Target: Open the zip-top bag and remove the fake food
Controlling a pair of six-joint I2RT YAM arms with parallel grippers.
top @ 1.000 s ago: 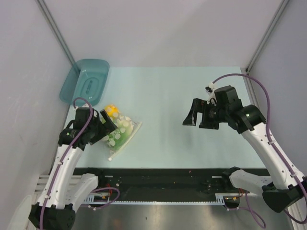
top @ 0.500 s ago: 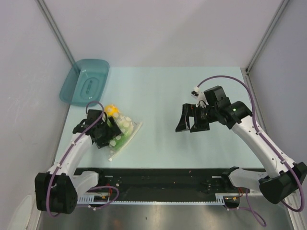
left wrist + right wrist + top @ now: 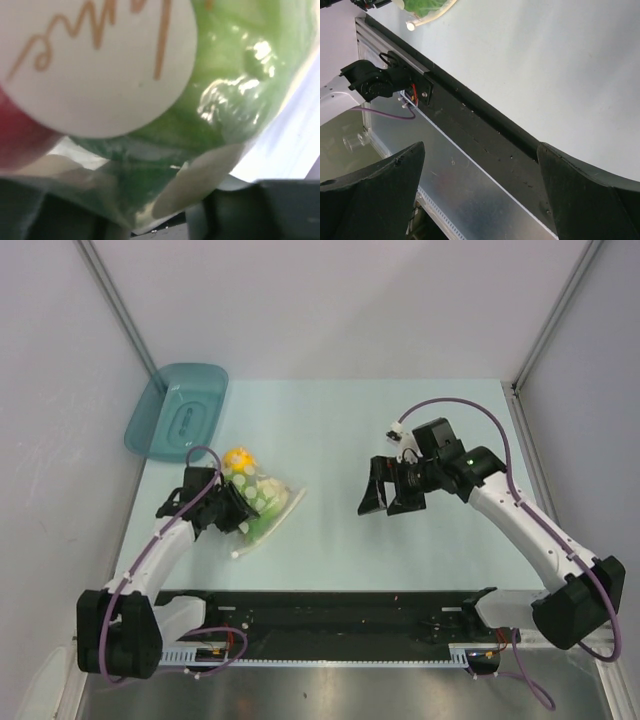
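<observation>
Two arms rise from a black rail (image 3: 340,605) that runs along the near edge of the pale table (image 3: 400,430).

The left gripper (image 3: 232,512) is low at the near left, right over the left end of the zip-top bag (image 3: 268,502), and it hides that end from above. In the left wrist view the bag fills the lens. A white dot (image 3: 95,65) with gold script, the green lettuce leaf (image 3: 225,65) and a red piece (image 3: 15,135) all press against the clear plastic, and the dark fingers (image 3: 280,205) show only along the bottom edge. The bag lies between them, but I cannot tell whether they have closed on it.

The bag rests flat on the table, slanting from near left to far right. A yellow-orange fruit (image 3: 237,459) sits at its far left end, seemingly inside the plastic, though the overhead view is too coarse to be sure.

The right gripper (image 3: 378,498) hangs well apart from the bag, near the middle of the table. Its jaws are spread wide with nothing between them. Its own camera sees rail, table and part of the left arm past the fingertips, plus a corner of the bag (image 3: 427,10) at the top.

Purple cables (image 3: 470,410) loop over both wrists. A teal tray (image 3: 178,410) leans against the left wall at the table's far left corner.
</observation>
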